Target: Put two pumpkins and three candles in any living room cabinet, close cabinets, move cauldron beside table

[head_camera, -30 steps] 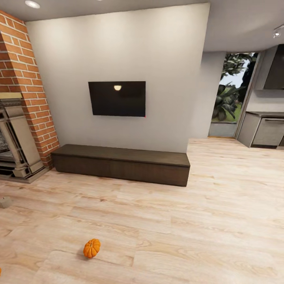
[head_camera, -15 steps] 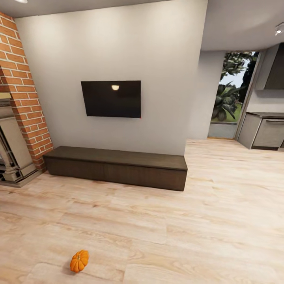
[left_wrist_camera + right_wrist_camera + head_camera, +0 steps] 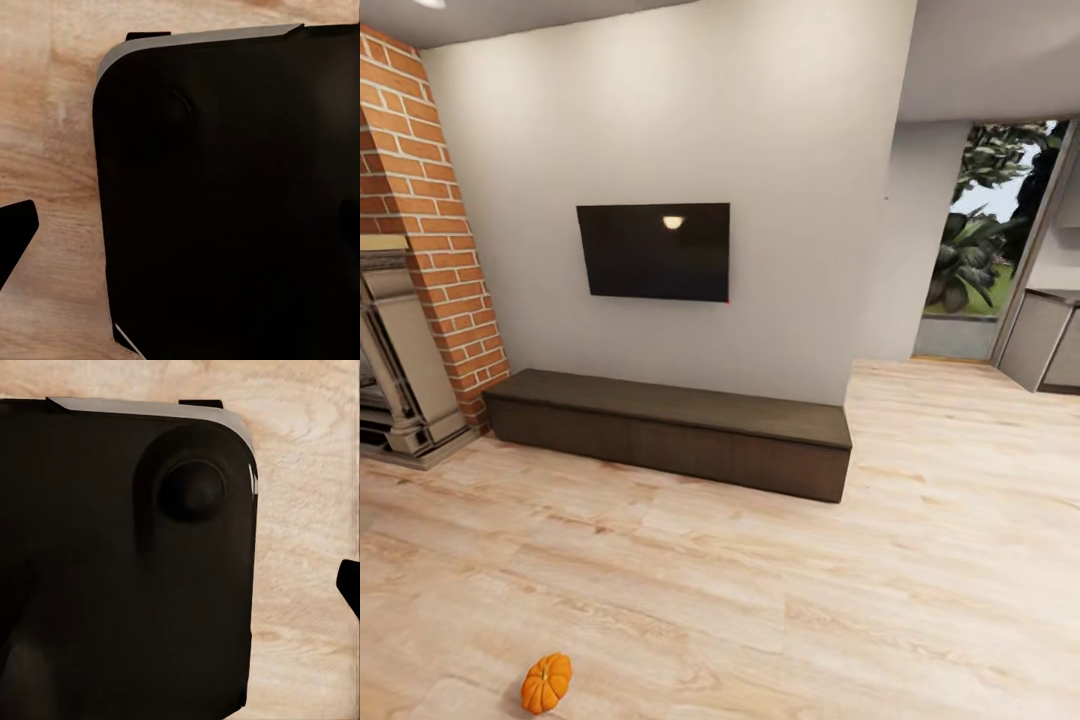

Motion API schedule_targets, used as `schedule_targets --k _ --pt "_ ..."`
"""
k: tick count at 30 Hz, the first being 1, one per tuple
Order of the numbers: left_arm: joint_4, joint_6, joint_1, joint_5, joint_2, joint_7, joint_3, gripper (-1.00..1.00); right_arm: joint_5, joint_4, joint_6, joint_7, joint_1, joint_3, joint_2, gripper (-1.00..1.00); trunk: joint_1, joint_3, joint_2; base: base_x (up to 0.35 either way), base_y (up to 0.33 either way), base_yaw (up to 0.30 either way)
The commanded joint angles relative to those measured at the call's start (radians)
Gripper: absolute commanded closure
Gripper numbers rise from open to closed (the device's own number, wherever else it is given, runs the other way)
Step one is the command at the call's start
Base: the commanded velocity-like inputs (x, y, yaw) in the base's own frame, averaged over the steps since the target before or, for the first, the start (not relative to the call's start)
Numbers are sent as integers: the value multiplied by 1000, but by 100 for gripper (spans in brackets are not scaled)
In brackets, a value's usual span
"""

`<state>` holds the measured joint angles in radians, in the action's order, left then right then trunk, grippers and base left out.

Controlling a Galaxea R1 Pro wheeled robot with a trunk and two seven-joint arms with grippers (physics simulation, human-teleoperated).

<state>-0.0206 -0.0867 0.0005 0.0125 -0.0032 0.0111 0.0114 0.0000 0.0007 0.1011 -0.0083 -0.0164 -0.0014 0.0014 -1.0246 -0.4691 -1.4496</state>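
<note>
One orange ribbed pumpkin point(image 3: 546, 682) lies on the wood floor at the bottom left of the head view. The long, low, dark brown cabinet point(image 3: 670, 431) stands against the white wall under a TV, with all its flat fronts shut. The candles and the cauldron are out of view. In the left wrist view a dark fingertip point(image 3: 15, 234) shows beside the robot's black base point(image 3: 225, 195) over the floor. The right wrist view has a similar dark fingertip point(image 3: 349, 585) beside the same black body point(image 3: 120, 555). I cannot tell how either gripper's jaws stand.
A stone-coloured fireplace point(image 3: 395, 380) in a brick chimney point(image 3: 430, 210) stands left of the cabinet. A black TV point(image 3: 654, 252) hangs on the wall. At the right are a glass door point(image 3: 985, 260) and grey kitchen units point(image 3: 1050, 340). Wood floor point(image 3: 810, 600) stretches between me and the cabinet.
The whole head view has shifted because the camera moved, so the cabinet looks a little nearer and the pumpkin sits lower and further left in the picture. Nothing itself has moved.
</note>
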Motion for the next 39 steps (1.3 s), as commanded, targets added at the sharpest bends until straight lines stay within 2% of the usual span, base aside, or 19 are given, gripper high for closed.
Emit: schedule_targets --k 1,29,39 --pt "0 -8 0 1 0 1 1 -100 0 1 3 -1 -1 0 0 -100 0 -1 0 253 -213 17" --pt "1 -27 0 1 1 1 1 -100 0 1 4 -1 -1 0 0 -100 0 -1 0 309 -47 -40" --pt "1 -27 1 1 1 1 1 -100 0 1 3 -1 -1 0 0 -100 0 -1 0 291 -4 -217"
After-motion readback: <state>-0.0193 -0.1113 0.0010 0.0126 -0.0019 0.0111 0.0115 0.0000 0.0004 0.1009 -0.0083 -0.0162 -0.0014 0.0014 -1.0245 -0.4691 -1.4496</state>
